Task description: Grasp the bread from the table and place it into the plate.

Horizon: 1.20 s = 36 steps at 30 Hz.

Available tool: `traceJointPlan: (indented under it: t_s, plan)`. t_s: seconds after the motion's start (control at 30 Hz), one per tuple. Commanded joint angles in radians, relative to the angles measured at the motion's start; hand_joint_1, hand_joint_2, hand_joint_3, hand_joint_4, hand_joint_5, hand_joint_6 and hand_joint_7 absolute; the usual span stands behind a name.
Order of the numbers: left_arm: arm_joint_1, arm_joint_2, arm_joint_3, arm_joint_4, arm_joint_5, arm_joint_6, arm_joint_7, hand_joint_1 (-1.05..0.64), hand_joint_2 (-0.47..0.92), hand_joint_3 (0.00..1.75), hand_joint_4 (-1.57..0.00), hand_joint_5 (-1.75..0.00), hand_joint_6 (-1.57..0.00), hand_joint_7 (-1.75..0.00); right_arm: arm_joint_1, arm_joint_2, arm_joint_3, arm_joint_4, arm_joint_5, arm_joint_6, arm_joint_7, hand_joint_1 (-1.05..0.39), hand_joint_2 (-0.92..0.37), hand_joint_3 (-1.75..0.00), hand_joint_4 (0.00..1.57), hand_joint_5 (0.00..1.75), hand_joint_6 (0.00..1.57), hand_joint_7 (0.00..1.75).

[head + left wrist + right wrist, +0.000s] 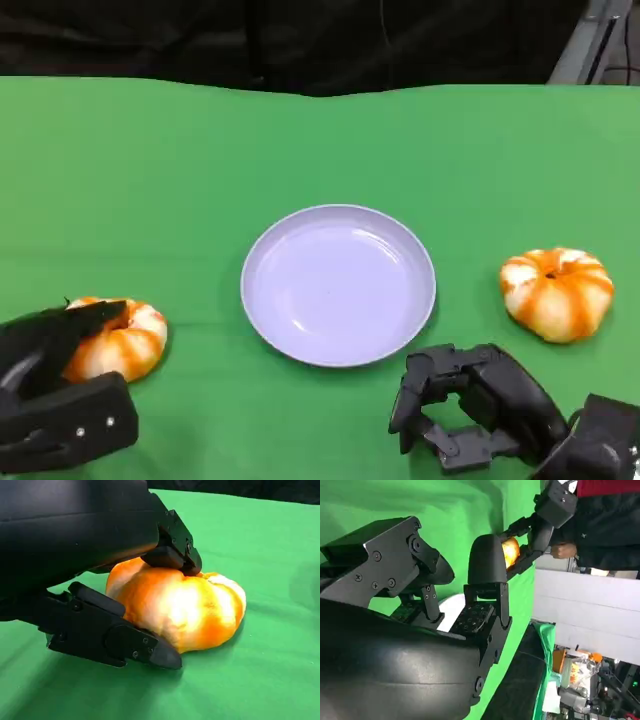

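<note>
Head view: my left hand (pixel 60 385) is at the bread (pixel 122 340) left of the empty plate (pixel 338 284); a second bread (pixel 556 292) lies right. Left wrist view: fingers (pixel 172 550) stand open around it, on the green table (pixel 270 680). Right wrist view: my right hand (pixel 470 595) holds nothing, fingers curled apart.

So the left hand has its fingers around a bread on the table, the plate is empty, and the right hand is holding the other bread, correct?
Not quite. In the head view the right hand holds nothing; the other bread lies apart from it on the green table. The rest stands: the left hand has fingers around a bread, and the plate is empty.
</note>
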Motion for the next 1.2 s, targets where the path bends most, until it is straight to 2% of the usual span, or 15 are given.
traceJointPlan:
  t_s: [0.03, 0.07, 0.1, 0.13, 0.17, 0.23, 0.27, 0.43, 0.53, 0.83, 1.2]
  plan:
    - [0.032, 0.016, 0.011, -0.036, 0.000, 0.064, 0.019, -0.08, 0.85, 0.00, -0.68, -0.10, -0.79, -0.04, -0.004, -0.004, -0.006, 0.007, 0.003, -0.006, -0.003, 0.10, -0.57, -1.09, 0.95, 1.32, 0.93, 1.06]
    - [0.035, 0.017, 0.009, -0.044, 0.012, 0.075, 0.043, -0.08, 0.85, 0.00, -0.69, -0.10, -0.80, -0.04, -0.005, -0.004, -0.006, 0.008, 0.005, -0.005, 0.000, 0.10, -0.57, -1.09, 0.95, 1.32, 0.93, 1.06]
    - [0.037, 0.018, 0.006, -0.050, 0.022, 0.084, 0.062, -0.11, 0.87, 0.00, -0.60, -0.65, -0.77, -0.41, -0.006, -0.003, -0.006, 0.009, 0.007, -0.004, 0.002, 0.11, -0.57, -1.09, 0.95, 1.32, 0.93, 1.06]
    - [0.041, 0.017, 0.007, -0.060, 0.027, 0.094, 0.076, -0.13, 0.87, 0.00, -0.46, -1.21, -0.61, -0.92, -0.007, -0.003, -0.007, 0.009, 0.010, 0.000, 0.004, 0.11, -0.57, -1.09, 0.95, 1.33, 0.93, 1.06]
    - [0.044, 0.017, 0.008, -0.067, 0.029, 0.101, 0.083, -0.15, 0.88, 0.00, -0.41, -1.47, -0.52, -1.23, -0.007, -0.002, -0.007, 0.008, 0.012, 0.003, 0.005, 0.12, -0.58, -1.09, 0.95, 1.33, 0.93, 1.06]
    - [0.052, 0.018, 0.011, -0.080, 0.029, 0.106, 0.095, -0.17, 0.89, 0.00, -0.42, -1.69, -0.42, -1.60, -0.007, -0.002, -0.007, 0.008, 0.009, 0.003, 0.002, 0.12, -0.58, -1.09, 0.95, 1.32, 0.93, 1.06]
    - [0.054, 0.018, 0.011, -0.083, 0.030, 0.107, 0.098, -0.18, 0.89, 0.00, -0.43, -1.72, -0.39, -1.67, -0.008, -0.002, -0.007, 0.008, 0.007, 0.002, 0.001, 0.12, -0.58, -1.09, 0.95, 1.32, 0.93, 1.06]
    - [0.091, 0.013, 0.042, -0.152, -0.001, 0.114, 0.092, -0.15, 0.86, 0.01, -0.57, -1.75, -0.40, -1.74, -0.008, -0.004, -0.005, 0.005, -0.002, 0.000, -0.005, 0.11, -0.58, -1.09, 0.95, 1.33, 0.93, 1.07]
    - [0.106, 0.014, 0.048, -0.185, -0.001, 0.126, 0.093, -0.14, 0.86, 0.01, -0.59, -1.75, -0.40, -1.75, -0.008, -0.004, -0.004, 0.004, -0.002, 0.000, -0.005, 0.12, -0.57, -1.09, 0.94, 1.34, 0.93, 1.07]
    - [0.178, 0.021, 0.092, -0.363, -0.012, 0.164, 0.069, -0.11, 0.83, 0.00, -0.57, -1.75, -0.40, -1.75, -0.009, -0.001, -0.005, 0.007, -0.003, -0.003, -0.007, 0.13, -0.56, -1.11, 0.94, 1.36, 0.92, 1.09]
    - [0.291, 0.011, 0.163, -0.687, -0.010, 0.195, 0.019, -0.07, 0.84, 0.01, -0.49, -1.75, -0.48, -1.57, -0.012, -0.001, -0.005, 0.011, -0.001, -0.008, -0.003, 0.14, -0.56, -1.12, 0.94, 1.35, 0.92, 1.10]
